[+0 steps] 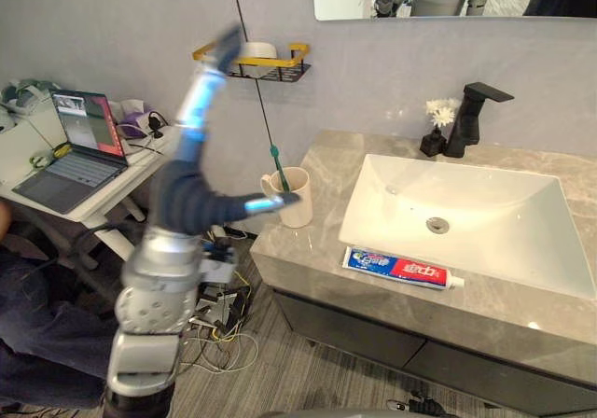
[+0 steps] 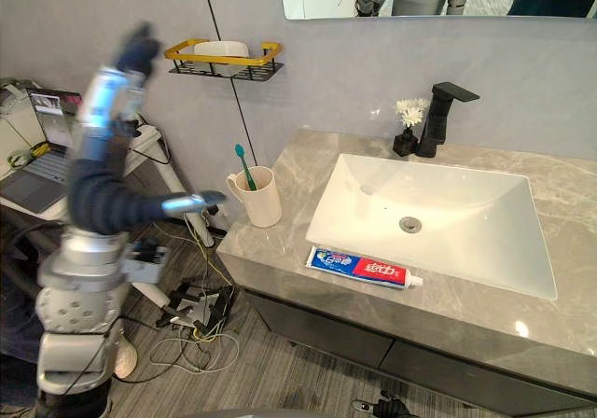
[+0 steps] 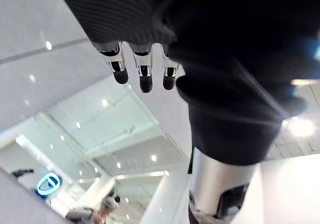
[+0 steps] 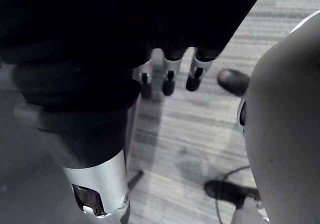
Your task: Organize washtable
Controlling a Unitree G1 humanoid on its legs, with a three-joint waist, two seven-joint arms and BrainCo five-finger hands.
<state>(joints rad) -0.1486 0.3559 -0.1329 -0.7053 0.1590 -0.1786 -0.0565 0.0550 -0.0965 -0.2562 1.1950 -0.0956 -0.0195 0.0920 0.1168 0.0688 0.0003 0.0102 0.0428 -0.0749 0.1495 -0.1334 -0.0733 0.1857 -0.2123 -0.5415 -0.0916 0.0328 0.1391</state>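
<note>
A cream mug [image 1: 297, 203] with a green toothbrush [image 1: 276, 164] upright in it stands at the left end of the grey marble washtable [image 1: 322, 166]. A blue, white and red toothpaste tube [image 1: 401, 269] lies flat along the front edge, before the white basin [image 1: 485, 222]. My left hand [image 1: 227, 47] is raised high by the wall, left of the yellow shelf, well above the mug. Its fingers [image 3: 145, 76] are straight and hold nothing. My right hand [image 4: 169, 81] hangs low over the striped floor, its fingers relaxed and empty.
A yellow-rimmed wire shelf [image 1: 256, 63] with a white item hangs on the wall above the mug. A black faucet [image 1: 474, 112] and a small dark vase of white flowers [image 1: 437, 127] stand behind the basin. A desk with an open laptop [image 1: 79, 143] sits to the left.
</note>
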